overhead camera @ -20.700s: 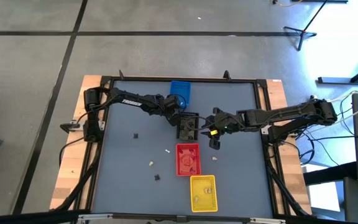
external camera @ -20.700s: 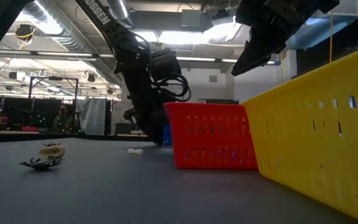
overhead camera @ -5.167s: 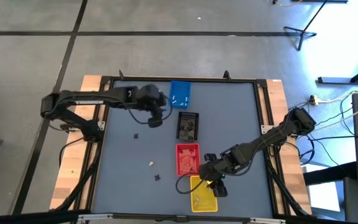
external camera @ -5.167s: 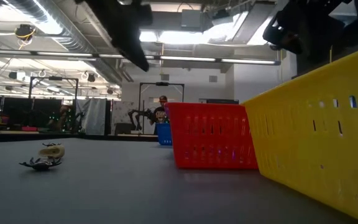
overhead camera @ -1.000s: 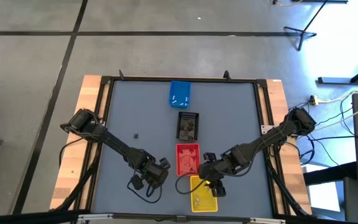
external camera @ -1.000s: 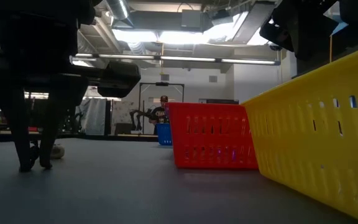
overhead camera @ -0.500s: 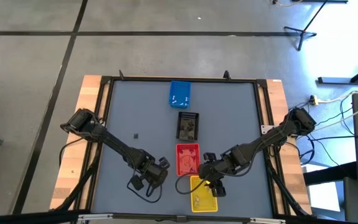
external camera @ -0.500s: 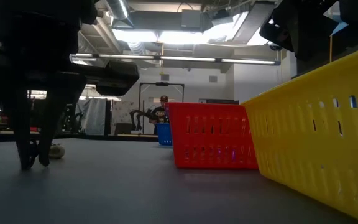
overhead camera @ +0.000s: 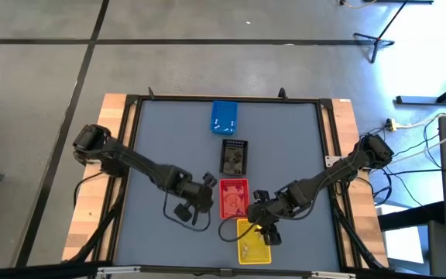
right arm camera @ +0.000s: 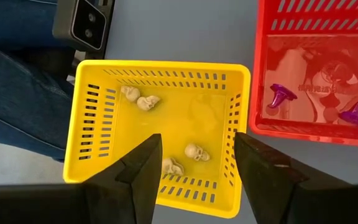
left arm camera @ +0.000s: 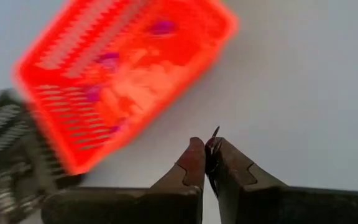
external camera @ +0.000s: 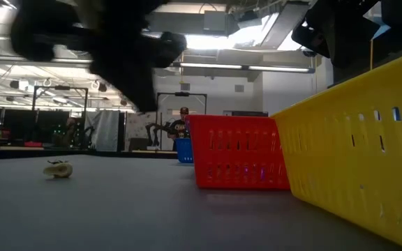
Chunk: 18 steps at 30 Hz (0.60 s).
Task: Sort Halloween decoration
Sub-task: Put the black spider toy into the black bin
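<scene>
1. The jaws of the left gripper [left arm camera: 207, 155] are pressed together, and a thin dark piece [left arm camera: 214, 134] is pinched at their tips; what it is cannot be told.
2. In the high view the left gripper [overhead camera: 207, 190] is seen above the table [overhead camera: 153, 139], just beside the red tray [overhead camera: 235, 198].
3. Purple pieces [left arm camera: 161, 27] are seen blurred inside the red tray, and a black tray [left arm camera: 5, 162] is placed next to it.
4. The jaws of the right gripper [right arm camera: 194, 158] are held apart above the yellow tray [right arm camera: 92, 112], and nothing is seen between them.
5. Cream skulls [right arm camera: 196, 151] are lying in the yellow tray; purple pieces [right arm camera: 279, 98] are lying in the red tray beside it.
6. In the low view one cream piece [external camera: 58, 168] is left on the table, well apart from the trays.
7. A blue tray [overhead camera: 224, 116] with white pieces is placed at the far side, beyond the black tray [overhead camera: 234, 156].
8. In the low view a person [external camera: 183, 114] is seen in the room behind.
</scene>
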Motion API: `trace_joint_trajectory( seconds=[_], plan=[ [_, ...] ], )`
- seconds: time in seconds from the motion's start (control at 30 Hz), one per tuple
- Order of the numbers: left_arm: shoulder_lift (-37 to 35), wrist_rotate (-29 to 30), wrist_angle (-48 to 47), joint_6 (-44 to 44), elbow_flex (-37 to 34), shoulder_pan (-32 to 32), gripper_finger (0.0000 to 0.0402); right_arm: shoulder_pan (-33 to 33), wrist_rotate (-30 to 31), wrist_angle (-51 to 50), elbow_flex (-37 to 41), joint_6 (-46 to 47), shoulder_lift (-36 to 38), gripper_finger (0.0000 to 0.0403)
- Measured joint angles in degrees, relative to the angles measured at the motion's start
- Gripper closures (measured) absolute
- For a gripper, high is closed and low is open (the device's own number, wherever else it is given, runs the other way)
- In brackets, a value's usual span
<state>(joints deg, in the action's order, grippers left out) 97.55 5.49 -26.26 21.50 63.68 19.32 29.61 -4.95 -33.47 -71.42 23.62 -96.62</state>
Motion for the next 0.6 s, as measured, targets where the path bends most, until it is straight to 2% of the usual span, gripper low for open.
trace_joint_trajectory(
  seconds=[0.17, 0.4, 0.6],
  plan=[
    [-0.12, 2.94, 5.73, 0.66, 0.02, -6.15, 0.0397, 0.0, 0.46, 0.13, 0.0, 0.04, 0.0, 0.0205],
    [-0.12, 2.54, 15.25, 3.03, 0.09, -14.48, 0.0396, 0.0, 0.46, 0.2, 0.0, 0.09, 0.0, 0.0205],
    [-0.12, 2.43, 18.81, 2.2, 0.13, -20.03, 0.0395, 0.0, 0.87, 0.22, 0.0, 0.09, 0.0, 0.0205]
  ],
)
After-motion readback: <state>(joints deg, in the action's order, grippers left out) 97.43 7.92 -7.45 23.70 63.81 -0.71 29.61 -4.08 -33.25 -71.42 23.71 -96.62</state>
